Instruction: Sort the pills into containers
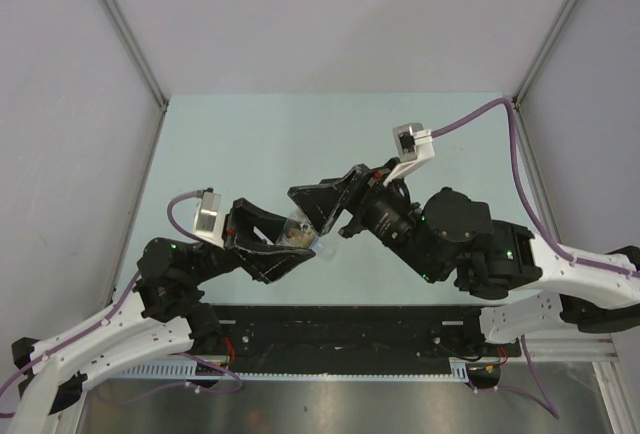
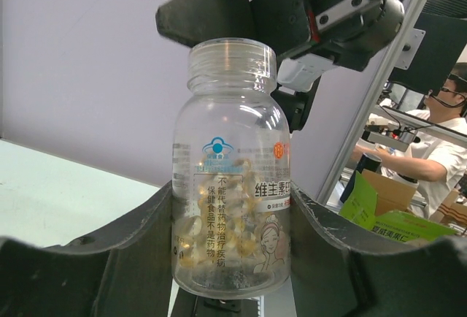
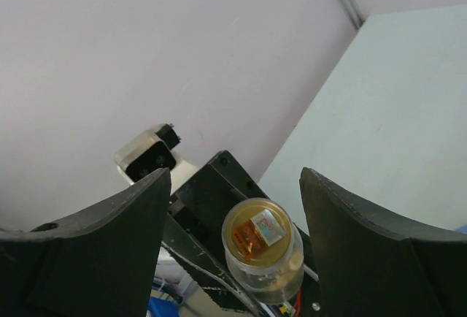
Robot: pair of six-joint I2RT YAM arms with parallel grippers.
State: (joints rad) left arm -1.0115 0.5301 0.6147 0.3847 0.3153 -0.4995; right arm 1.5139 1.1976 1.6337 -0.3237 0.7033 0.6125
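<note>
Left wrist view shows the left claw [image 2: 232, 207] closed on the lower half of a capped clear bottle [image 2: 232, 134]. The bottle is held at a tilt, apparently above the counter [image 1: 250, 144], with pale yellow pills [image 2: 188, 238] heaped at its bottom. The right claw [image 3: 233, 185] hangs over the mouth at 12 o'clock, fingers spread wide and holding nothing. From above, the pair meets near the counter's middle, with the right claw at 2 o'clock of the bottle. The main danger is probably a spill. Once the cap is off, any tilt of the left wrist could pour the pills out. A right claw coming down off-centre could catch the cap and twist the smooth plastic in its grip. The label hides much of the fill, so judging how many pills are left would be hard. No second container can be made out. The counter is pale blue-green, with grey-lilac walls [image 1: 330, 24] and metal posts [image 1: 120, 29] around it. At 3 o'clock in the left wrist view sits a person in white [image 2: 445, 134] beside a green box [image 2: 398, 218].
</note>
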